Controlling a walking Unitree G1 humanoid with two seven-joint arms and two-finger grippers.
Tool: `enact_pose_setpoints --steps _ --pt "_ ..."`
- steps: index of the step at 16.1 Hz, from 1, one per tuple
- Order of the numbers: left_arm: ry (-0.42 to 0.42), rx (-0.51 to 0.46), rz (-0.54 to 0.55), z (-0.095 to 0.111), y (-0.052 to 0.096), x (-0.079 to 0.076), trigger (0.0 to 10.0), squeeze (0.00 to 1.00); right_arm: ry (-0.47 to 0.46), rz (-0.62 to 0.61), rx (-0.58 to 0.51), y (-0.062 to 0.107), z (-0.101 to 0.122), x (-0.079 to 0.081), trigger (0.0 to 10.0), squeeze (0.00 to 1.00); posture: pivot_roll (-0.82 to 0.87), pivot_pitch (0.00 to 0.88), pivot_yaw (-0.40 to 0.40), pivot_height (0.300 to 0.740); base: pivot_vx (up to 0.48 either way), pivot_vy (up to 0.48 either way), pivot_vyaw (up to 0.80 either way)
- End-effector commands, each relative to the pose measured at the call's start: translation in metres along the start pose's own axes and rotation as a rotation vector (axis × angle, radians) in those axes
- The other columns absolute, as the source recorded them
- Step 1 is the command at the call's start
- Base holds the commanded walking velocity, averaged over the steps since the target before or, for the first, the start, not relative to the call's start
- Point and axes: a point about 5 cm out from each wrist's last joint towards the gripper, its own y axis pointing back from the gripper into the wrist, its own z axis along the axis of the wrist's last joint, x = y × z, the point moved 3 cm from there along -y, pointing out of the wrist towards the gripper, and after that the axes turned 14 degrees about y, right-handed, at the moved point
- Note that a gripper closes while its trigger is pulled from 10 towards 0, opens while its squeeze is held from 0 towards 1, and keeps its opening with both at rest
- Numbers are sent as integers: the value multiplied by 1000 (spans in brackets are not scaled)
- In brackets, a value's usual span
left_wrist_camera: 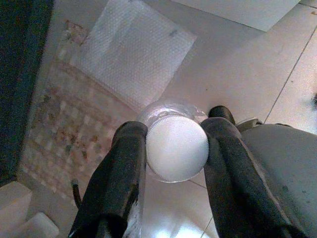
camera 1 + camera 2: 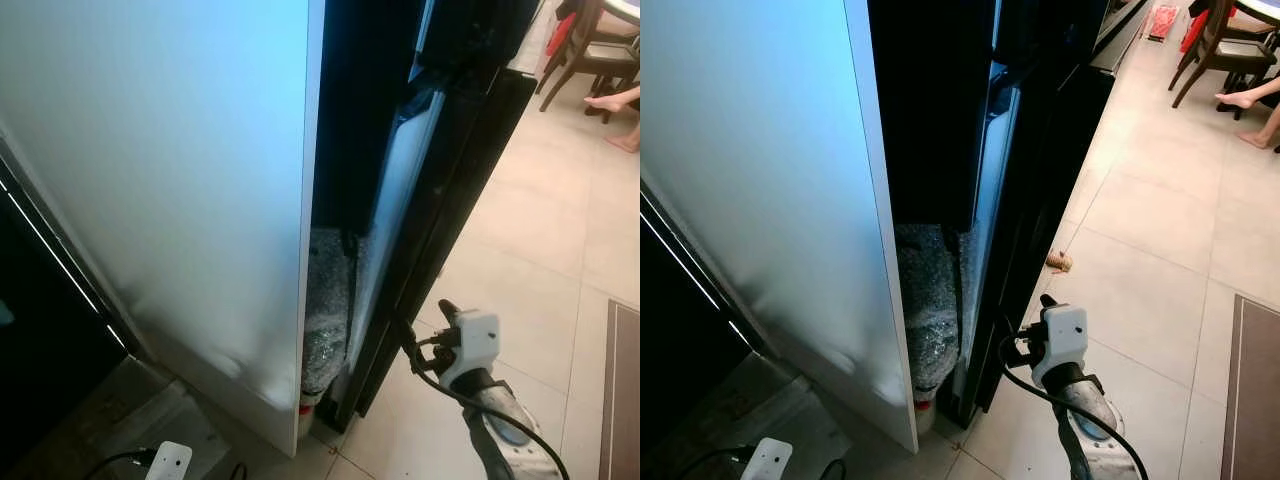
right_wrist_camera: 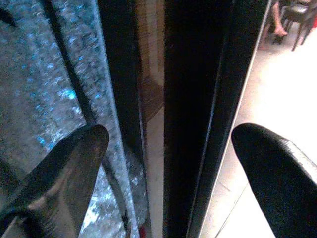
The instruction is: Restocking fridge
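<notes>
With its fingers spread wide about the black fridge door point(image 3: 198, 99) edge, the right gripper point(image 3: 168, 163) may slip off, while the left gripper point(image 1: 173, 148), pinching a white-capped bottle point(image 1: 176, 148), could, seemingly, drop it.

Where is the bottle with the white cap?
The clear plastic bottle with the white ribbed cap is in the left wrist view, clamped between the left gripper's black jaws, above the pale tiled floor.
</notes>
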Motion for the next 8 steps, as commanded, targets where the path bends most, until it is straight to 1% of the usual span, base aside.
enact_pose_setpoints --steps 1,4,8 --pt "-7 2 -4 -2 0 -1 10000 0 16 -13 -4 -3 1 -3 10000 0 -125 20 -48 740 0 0 0" --pt "-1 1 -2 -2 0 -2 10000 0 22 0 -14 -14 4 -5 10000 0 -119 24 -52 740 0 0 0" --pt "3 4 1 -3 0 -2 10000 0 32 3 -33 -22 8 -7 10000 0 -118 24 -55 740 0 0 0"
